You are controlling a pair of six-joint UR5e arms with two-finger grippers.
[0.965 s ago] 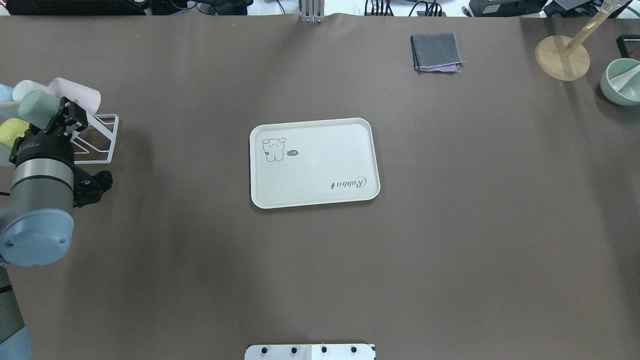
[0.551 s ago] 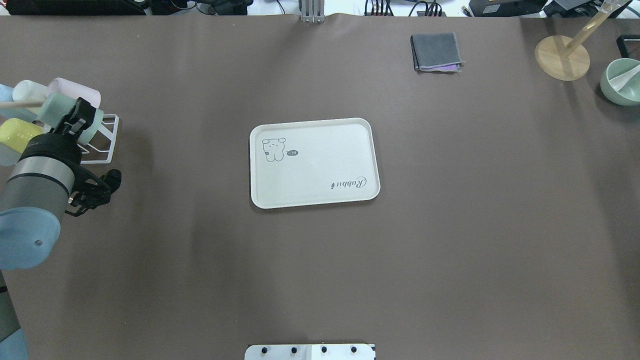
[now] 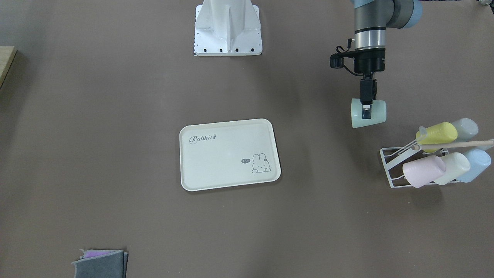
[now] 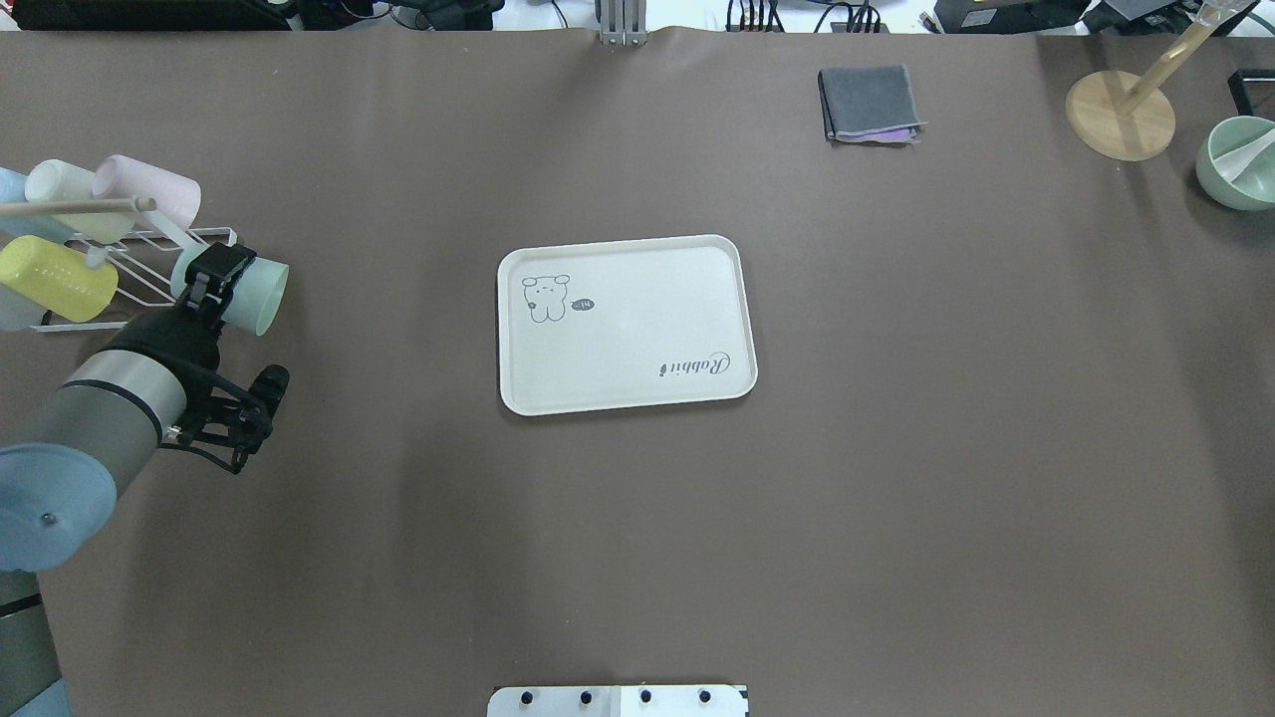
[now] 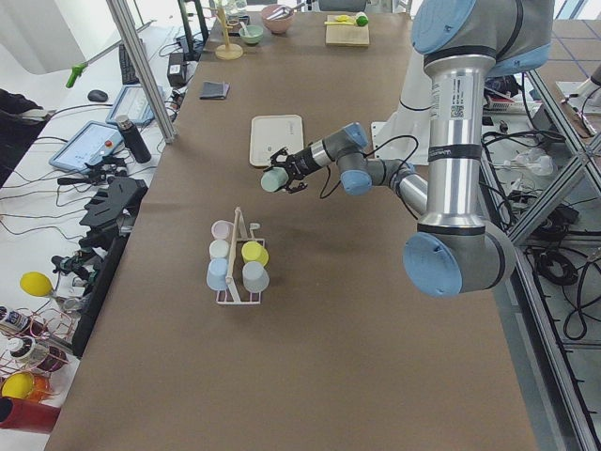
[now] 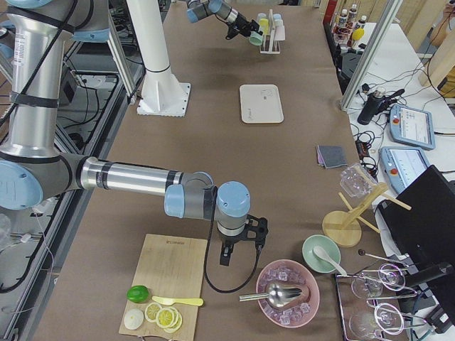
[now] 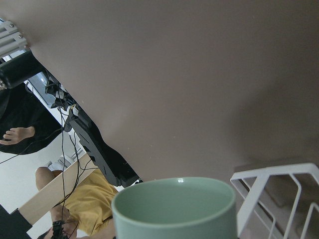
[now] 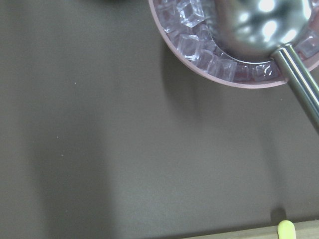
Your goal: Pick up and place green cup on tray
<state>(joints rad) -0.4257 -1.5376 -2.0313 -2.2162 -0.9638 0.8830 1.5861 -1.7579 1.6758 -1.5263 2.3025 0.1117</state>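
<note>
Left arm carrying cup: left gripper (image 4: 212,282) was clamped on the matte mint-green plastic tumbler (image 4: 257,296).
Tumbler hung sideways just beside the white wire cup rack (image 3: 390,170), well apart from the cream rectangular plastic tray (image 4: 647,299). Right gripper (image 6: 225,257): empty; couldn't tell whether open or closed.

Base of green cup (image 7: 174,211) off-frame.

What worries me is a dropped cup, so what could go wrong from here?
1. The left hand holds the green cup on its side in the air; if not turned upright over the tray, it may roll on landing.
2. Its wall is smooth and tapered, so it might slip out of the hand during the carry.
3. The cup hangs close to the rack; a wide swing could knock the other cups.
</note>
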